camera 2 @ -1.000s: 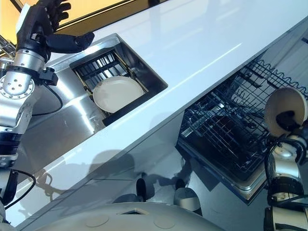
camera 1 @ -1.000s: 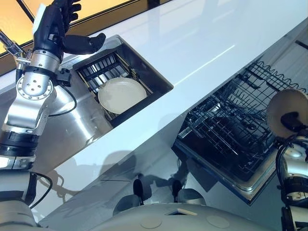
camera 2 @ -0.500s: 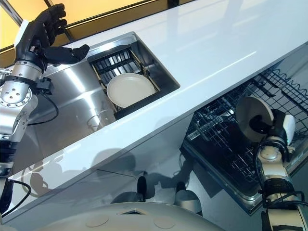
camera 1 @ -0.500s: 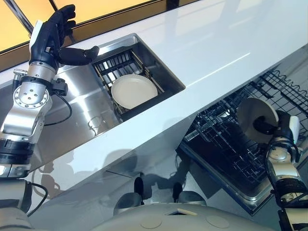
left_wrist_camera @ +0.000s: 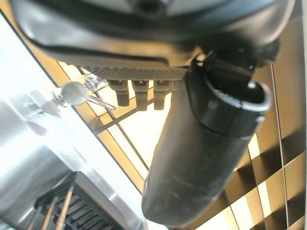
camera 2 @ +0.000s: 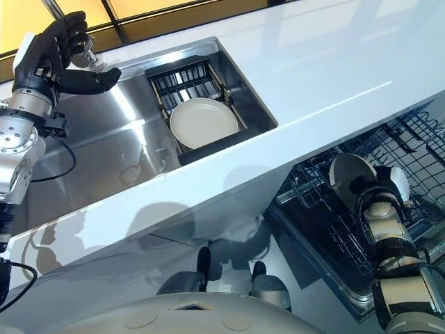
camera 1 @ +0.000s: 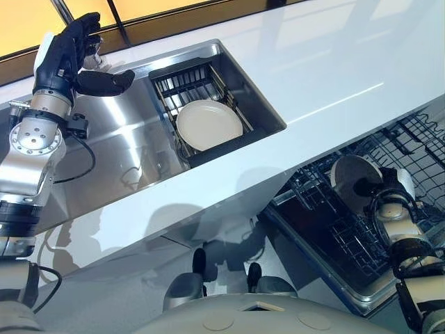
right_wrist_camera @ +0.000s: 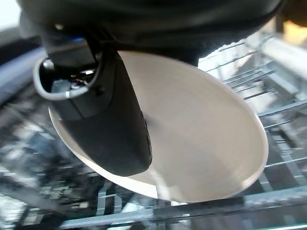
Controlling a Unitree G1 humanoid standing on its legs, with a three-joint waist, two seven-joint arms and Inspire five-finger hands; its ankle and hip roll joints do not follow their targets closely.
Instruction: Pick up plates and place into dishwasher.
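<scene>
A cream plate (camera 1: 345, 177) is held on edge in my right hand (camera 1: 386, 197), low over the open dishwasher's wire rack (camera 1: 417, 142). In the right wrist view the thumb (right_wrist_camera: 111, 120) presses on the plate's face (right_wrist_camera: 206, 139), with rack wires just beyond it. A second cream plate (camera 1: 209, 124) lies in the black drying rack (camera 1: 182, 78) inside the steel sink (camera 1: 128, 142). My left hand (camera 1: 66, 56) is raised above the sink's far left corner, open and holding nothing, its thumb (left_wrist_camera: 201, 143) sticking out sideways.
A white counter (camera 1: 327, 62) runs between the sink and the dishwasher. The dishwasher's lowered door (camera 1: 327, 264) juts out below the rack. A chrome tap (camera 2: 85, 50) stands right by the left hand. Yellow panels (camera 1: 28, 21) lie behind the sink.
The camera has swung, shifting the whole scene. My right hand has brought its plate down and inward, closer to the dishwasher rack. The left hand stays raised and open.
</scene>
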